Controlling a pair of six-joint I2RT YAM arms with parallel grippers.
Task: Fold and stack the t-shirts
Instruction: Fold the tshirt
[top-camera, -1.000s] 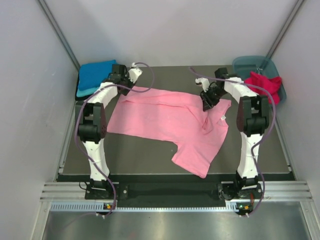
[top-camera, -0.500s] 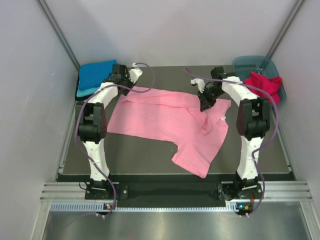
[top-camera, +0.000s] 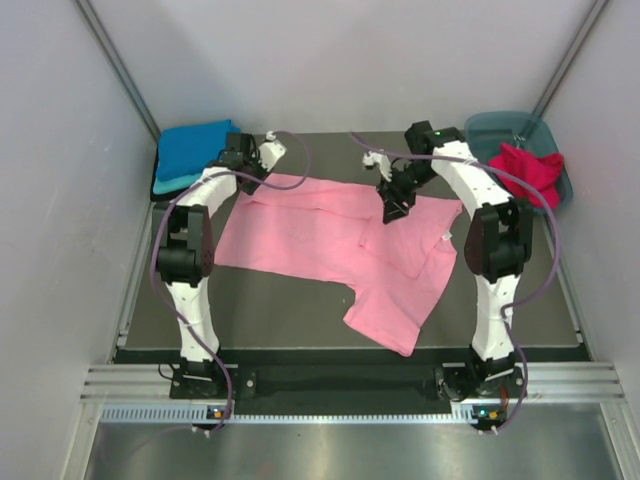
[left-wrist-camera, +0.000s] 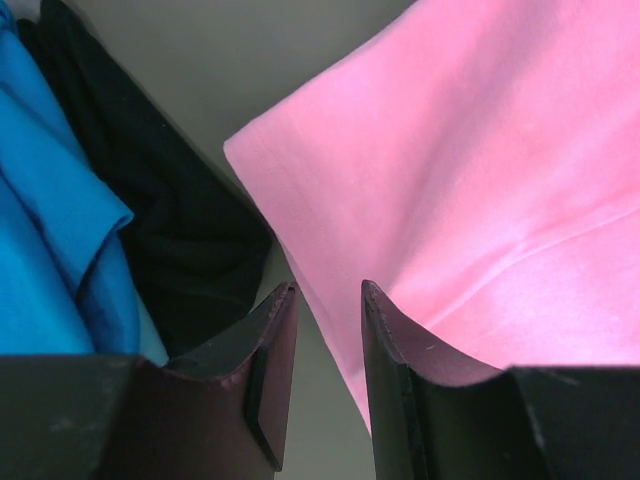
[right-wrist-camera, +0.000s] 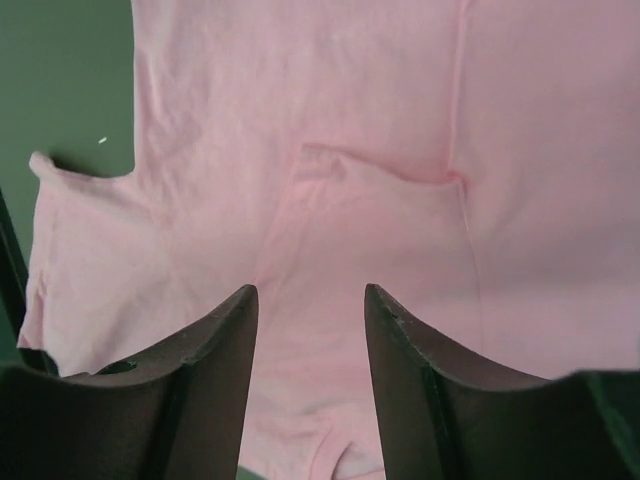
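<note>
The light pink t-shirt (top-camera: 320, 235) lies spread out and partly rumpled on the dark table. My left gripper (top-camera: 258, 172) is open at the shirt's far left corner; in the left wrist view (left-wrist-camera: 328, 295) the pink edge (left-wrist-camera: 450, 200) runs under its right finger. My right gripper (top-camera: 391, 207) is open and empty well above the shirt's upper middle, over a small fold (right-wrist-camera: 370, 230). A bright blue shirt (top-camera: 192, 148) lies folded on a stack at the back left, with black cloth (left-wrist-camera: 170, 230) under it. The crimson red shirt (top-camera: 527, 168) hangs in the tub.
The blue-grey plastic tub (top-camera: 498, 124) stands at the back right corner. White walls close in the table on both sides and at the back. A turquoise edge (top-camera: 160, 186) shows at the bottom of the back-left stack.
My right gripper has moved left, from the shirt's right collar area to its upper middle. A crease in the shirt has shifted left with it. The left gripper has barely moved.
</note>
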